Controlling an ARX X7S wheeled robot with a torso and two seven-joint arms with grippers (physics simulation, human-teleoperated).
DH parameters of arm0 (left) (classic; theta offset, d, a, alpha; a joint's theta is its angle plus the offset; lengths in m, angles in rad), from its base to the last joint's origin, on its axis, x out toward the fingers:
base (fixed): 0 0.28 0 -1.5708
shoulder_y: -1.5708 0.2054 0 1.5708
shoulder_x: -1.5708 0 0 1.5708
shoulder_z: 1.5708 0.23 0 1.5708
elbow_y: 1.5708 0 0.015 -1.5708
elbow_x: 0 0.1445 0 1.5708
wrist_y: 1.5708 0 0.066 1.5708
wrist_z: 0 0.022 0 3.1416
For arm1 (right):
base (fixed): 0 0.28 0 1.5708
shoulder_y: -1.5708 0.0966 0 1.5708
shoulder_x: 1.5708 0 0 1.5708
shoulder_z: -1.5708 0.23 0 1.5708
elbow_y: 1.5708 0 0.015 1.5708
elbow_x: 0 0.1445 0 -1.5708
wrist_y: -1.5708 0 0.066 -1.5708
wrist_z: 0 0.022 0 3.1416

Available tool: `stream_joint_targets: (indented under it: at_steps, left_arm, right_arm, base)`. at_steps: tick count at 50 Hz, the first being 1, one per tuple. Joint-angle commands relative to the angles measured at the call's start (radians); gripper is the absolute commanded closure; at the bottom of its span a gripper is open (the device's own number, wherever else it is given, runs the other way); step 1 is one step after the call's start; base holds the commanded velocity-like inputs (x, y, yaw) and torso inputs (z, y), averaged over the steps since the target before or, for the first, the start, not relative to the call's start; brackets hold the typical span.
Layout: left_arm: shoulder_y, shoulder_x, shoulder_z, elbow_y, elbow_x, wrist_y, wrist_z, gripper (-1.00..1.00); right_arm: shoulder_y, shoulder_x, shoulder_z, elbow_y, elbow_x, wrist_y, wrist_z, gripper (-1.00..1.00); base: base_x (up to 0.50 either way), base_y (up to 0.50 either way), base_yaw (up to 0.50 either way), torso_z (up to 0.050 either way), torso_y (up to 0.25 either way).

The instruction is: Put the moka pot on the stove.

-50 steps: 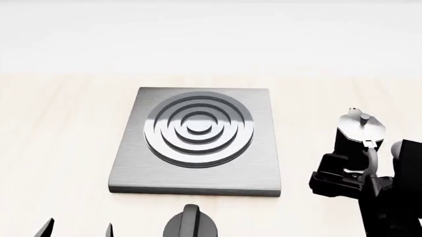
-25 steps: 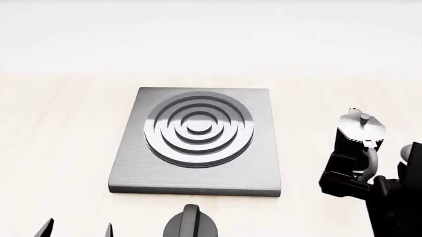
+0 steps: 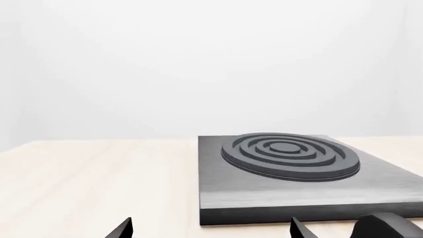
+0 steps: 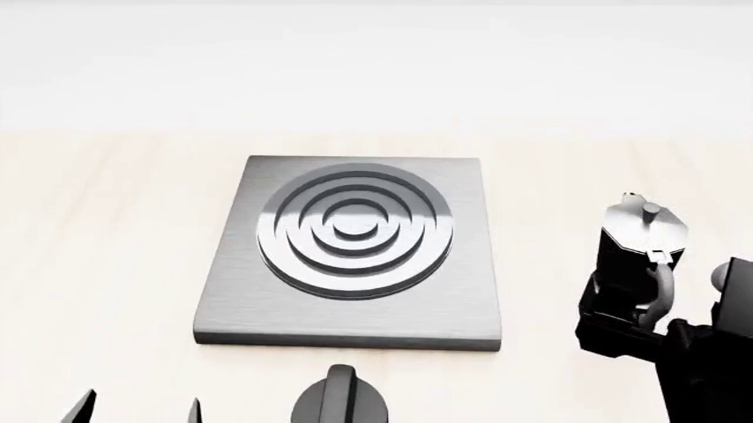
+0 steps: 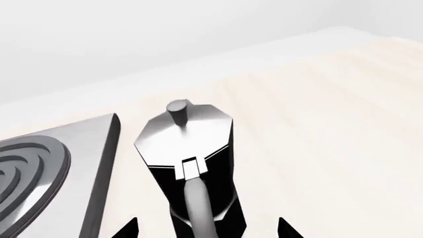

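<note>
Nearest, at the bottom edge of the head view, two dark fingertips of the left gripper (image 4: 137, 411) stand apart with nothing between them, so its jaws are open, the rest cut off by the frame; just right of them a black round knob (image 4: 341, 397) with a raised ridge rises from the pale wood-grain surface (image 4: 106, 264), its lower part also cut off; at the near right the right gripper (image 4: 641, 330) is a blocky matte-black mass just behind the curved handle of the moka pot (image 4: 636, 242); in the right wrist view its two fingertips show spread either side of the pot's base, clear of it, so those jaws are open and hold nothing, though the head view hides the tips; the pot stands upright on the surface, long axis vertical, glossy black and faceted with a silvery angular lid and small knob, its handle turned toward the near side and the gripper; it sits just right of the stove (image 4: 353, 256), apart from its edge; the stove is a flat square plate of brushed grey metal with raised concentric rings at centre; beyond lies bare surface, then a plain white backdrop.
</note>
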Motion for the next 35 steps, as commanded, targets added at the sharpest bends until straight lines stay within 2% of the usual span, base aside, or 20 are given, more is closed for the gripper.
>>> stream_joint_targets:
  at_steps: [1, 35]
  left_arm:
    - [-0.001, -0.002, 0.004, 0.000, -0.002, 0.001, -0.002, -1.00]
    - [-0.004, -0.007, 0.014, -0.004, -0.002, 0.009, -0.011, -1.00]
  right_arm:
    - [0.039, 0.001, -0.033, 0.055, -0.023, -0.006, -0.014, -1.00]
    - [0.117, -0.013, -0.067, 0.224, -0.060, -0.081, -0.057, -1.00]
  base:
    - [0.00, 0.00, 0.00, 0.000, 0.000]
    - [0.00, 0.00, 0.00, 0.000, 0.000]
